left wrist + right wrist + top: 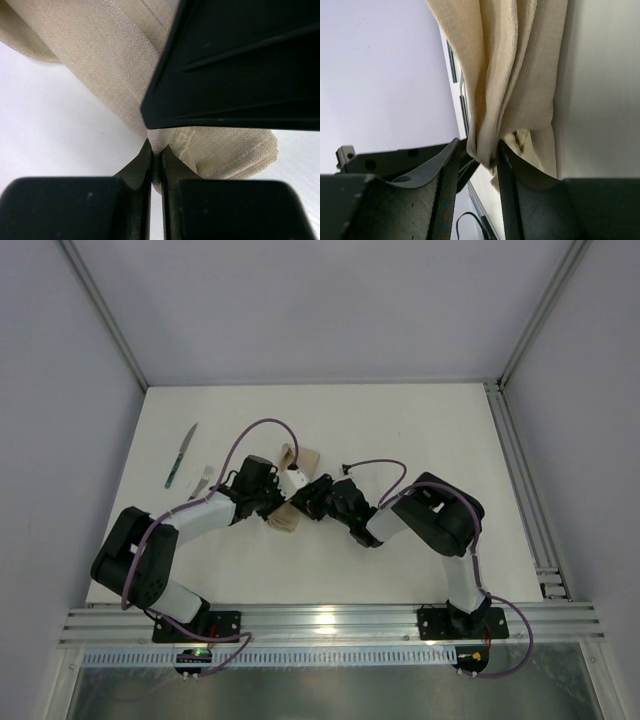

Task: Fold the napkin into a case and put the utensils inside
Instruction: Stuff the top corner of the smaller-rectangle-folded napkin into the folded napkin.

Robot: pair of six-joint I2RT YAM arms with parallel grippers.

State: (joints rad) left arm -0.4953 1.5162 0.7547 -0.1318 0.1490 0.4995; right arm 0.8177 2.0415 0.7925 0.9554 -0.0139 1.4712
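We are mid-fold. The napkin, soft woven beige cloth in loose layers, lies in the middle of the bench. The left claw pinches a thin edge of it. The right claw stands narrow around a bunched gather; we cannot tell if it grips. Next we need a flat, creased packet. The slim knife and fork lie apart to the left.

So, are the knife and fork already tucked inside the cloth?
No, the knife and fork lie bare on the table, off to the left of the napkin.
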